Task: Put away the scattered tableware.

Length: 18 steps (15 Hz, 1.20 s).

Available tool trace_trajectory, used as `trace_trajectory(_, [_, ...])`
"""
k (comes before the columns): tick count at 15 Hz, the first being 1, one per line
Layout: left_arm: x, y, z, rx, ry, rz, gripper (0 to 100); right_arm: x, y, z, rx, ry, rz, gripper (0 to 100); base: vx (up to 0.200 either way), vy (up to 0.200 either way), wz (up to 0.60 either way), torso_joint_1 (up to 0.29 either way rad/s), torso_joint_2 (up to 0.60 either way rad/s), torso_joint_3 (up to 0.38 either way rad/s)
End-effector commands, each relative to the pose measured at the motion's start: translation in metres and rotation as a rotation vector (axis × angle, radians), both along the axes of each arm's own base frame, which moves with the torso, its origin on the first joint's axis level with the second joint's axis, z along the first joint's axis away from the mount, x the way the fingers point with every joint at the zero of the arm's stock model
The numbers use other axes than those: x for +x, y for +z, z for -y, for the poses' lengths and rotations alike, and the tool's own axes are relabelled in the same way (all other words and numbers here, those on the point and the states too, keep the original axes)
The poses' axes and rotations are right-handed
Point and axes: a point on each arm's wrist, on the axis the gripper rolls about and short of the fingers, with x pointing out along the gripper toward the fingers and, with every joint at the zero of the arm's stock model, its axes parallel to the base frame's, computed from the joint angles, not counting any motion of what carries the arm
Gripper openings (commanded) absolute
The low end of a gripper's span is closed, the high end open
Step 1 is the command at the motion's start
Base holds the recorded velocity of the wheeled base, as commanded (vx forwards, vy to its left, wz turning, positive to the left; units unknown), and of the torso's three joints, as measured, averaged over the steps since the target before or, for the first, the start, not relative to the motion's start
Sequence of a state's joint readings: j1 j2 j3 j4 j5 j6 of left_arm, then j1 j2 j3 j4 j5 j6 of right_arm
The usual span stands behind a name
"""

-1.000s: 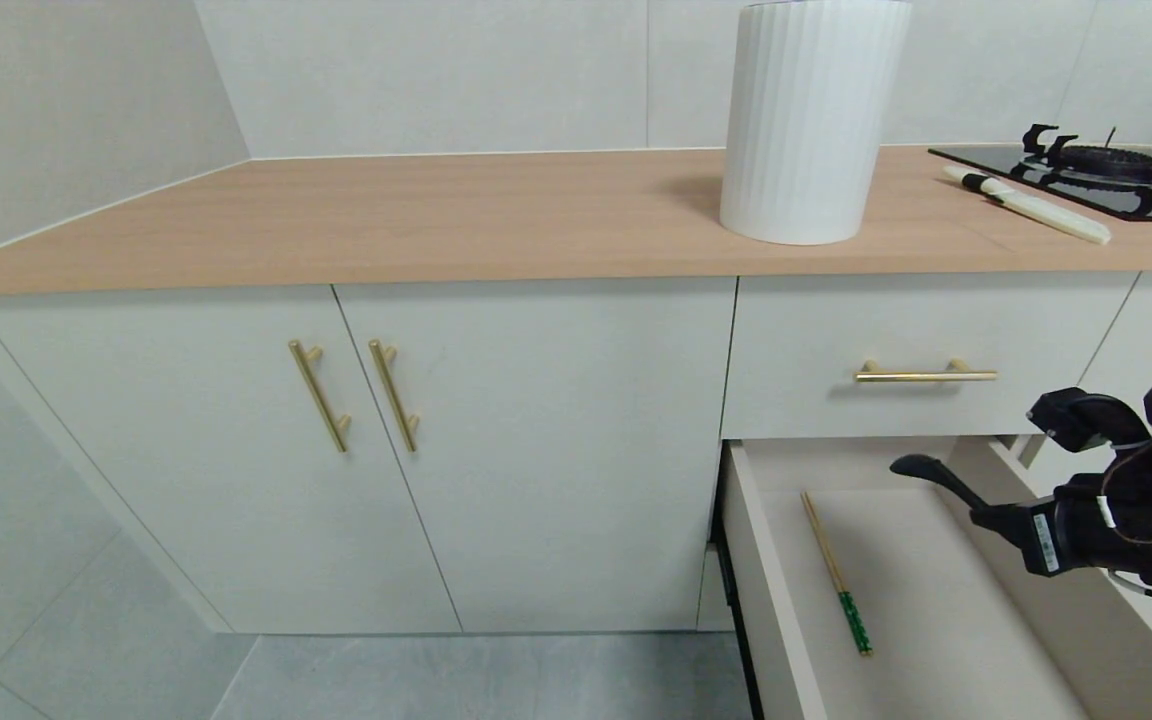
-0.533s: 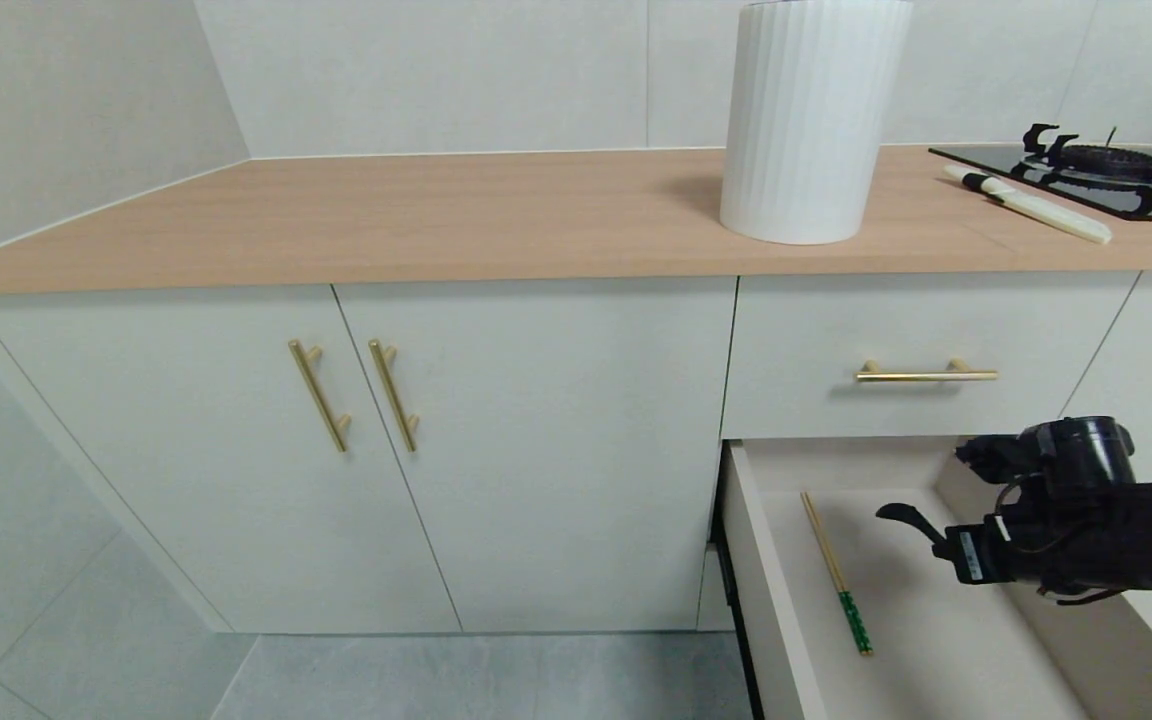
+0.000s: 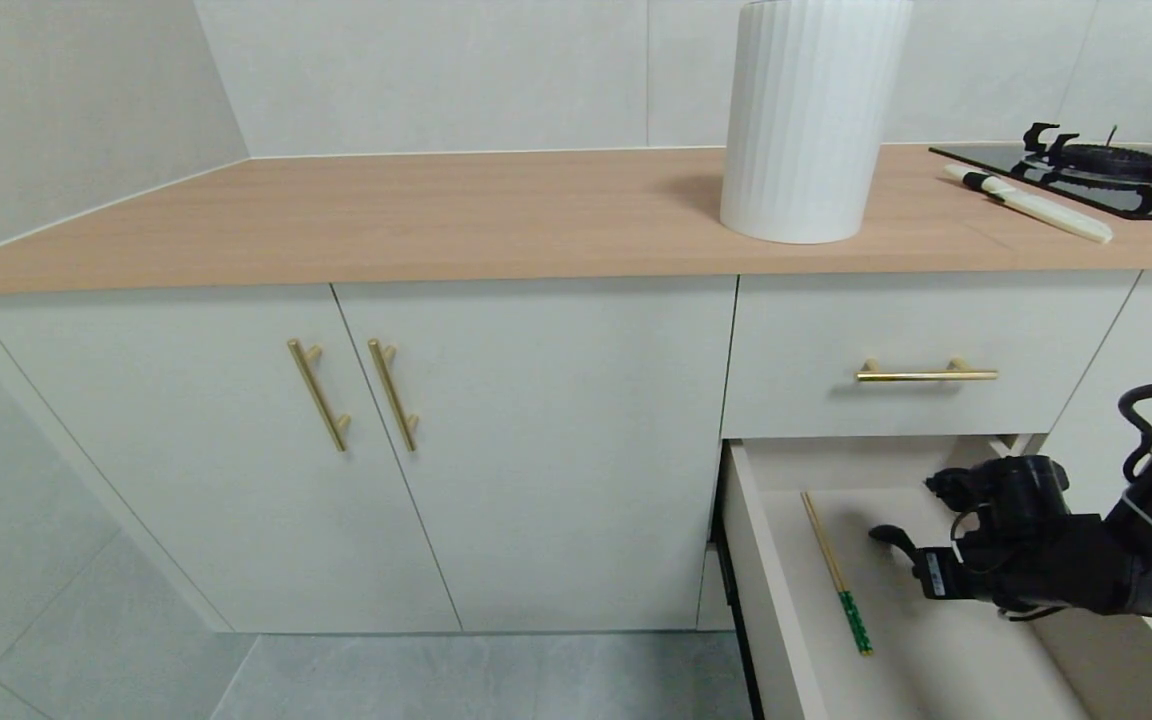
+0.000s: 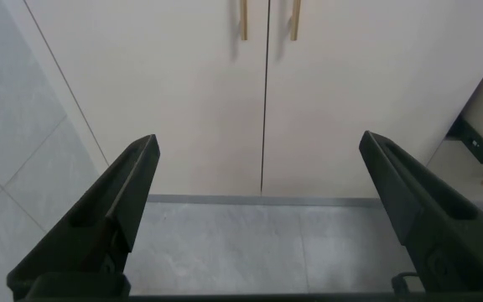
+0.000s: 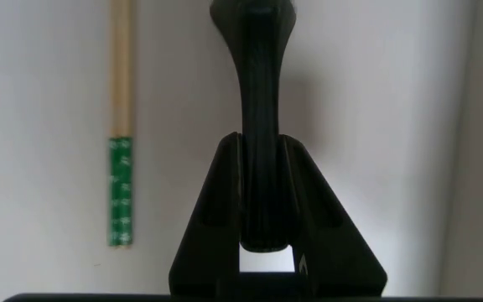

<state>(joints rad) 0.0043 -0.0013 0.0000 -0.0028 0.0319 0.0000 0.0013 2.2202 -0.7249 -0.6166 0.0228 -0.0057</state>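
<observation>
- Over the last second my right pincer (image 3: 921, 572) has come down and swung in toward the cabinet. It was up beside the drawer's outer wall and is now low inside the open drawer (image 3: 748, 520).
- It is still clamped on the handle of the black spoon (image 3: 889, 536). In the right wrist view the two fingers press on either side of the handle, with the spoon's bowl pointing away from me.
- The spoon now hangs over the bare drawer floor, just beside the chopsticks (image 3: 836, 572) that already lie there with their green ends toward the front. I cannot tell whether the bowl is touching the floor yet.
- For the task, I judge this as the end of the carry: the spoon is over its place and only needs to be let go. I would part the fingers low and lift straight out, so the handle does not drag or knock the chopsticks.
- My left pincer (image 4: 258, 149) has its fingers wide apart and holds nothing. It faces the closed cabinet doors (image 4: 267, 92) and the floor.
- A knife (image 3: 1031, 206) lies on the countertop (image 3: 436, 215) next to the stove (image 3: 1106, 165), well apart from the drawer, so I think that piece is still to be put away.
- The tall white ribbed canister (image 3: 811, 120) stands on the countertop above the drawer.
</observation>
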Motion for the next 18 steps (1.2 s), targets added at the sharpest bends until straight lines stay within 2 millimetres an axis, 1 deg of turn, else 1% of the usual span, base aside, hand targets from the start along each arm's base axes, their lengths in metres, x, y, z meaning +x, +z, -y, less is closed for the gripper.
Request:
trace_trajectory(1, [0.000, 0.000, 0.000, 0.000, -0.001, -0.001, 100, -0.001, -0.013, 0.000, -0.001, 0.000, -0.040, 0, 0.000, 0.000, 0.00, 0.000, 0.00, 0.000])
trace_trajectory(9, [0.000, 0.000, 0.000, 0.000, 0.001, -0.001, 100, 0.001, -0.014, 0.000, -0.010, -0.007, -0.020, 0, 0.000, 0.000, 0.00, 0.000, 0.00, 0.000])
trace_trajectory(10, [0.000, 0.000, 0.000, 0.000, 0.001, -0.001, 100, 0.001, -0.014, 0.000, -0.011, -0.008, -0.020, 100, 0.000, 0.000, 0.00, 0.000, 0.00, 0.000])
trace_trajectory(15, [0.000, 0.000, 0.000, 0.000, 0.001, -0.001, 100, 0.000, -0.011, 0.000, -0.011, -0.008, -0.014, 100, 0.000, 0.000, 0.00, 0.000, 0.00, 0.000])
trace_trajectory(17, [0.000, 0.000, 0.000, 0.000, 0.001, -0.001, 100, -0.008, 0.023, 0.001, -0.004, -0.013, 0.069, 100, 0.000, 0.000, 0.00, 0.000, 0.00, 0.000])
trace_trajectory(18, [0.000, 0.000, 0.000, 0.000, 0.001, -0.001, 100, -0.016, 0.040, 0.001, -0.001, -0.006, 0.106, 100, 0.000, 0.000, 0.00, 0.000, 0.00, 0.000])
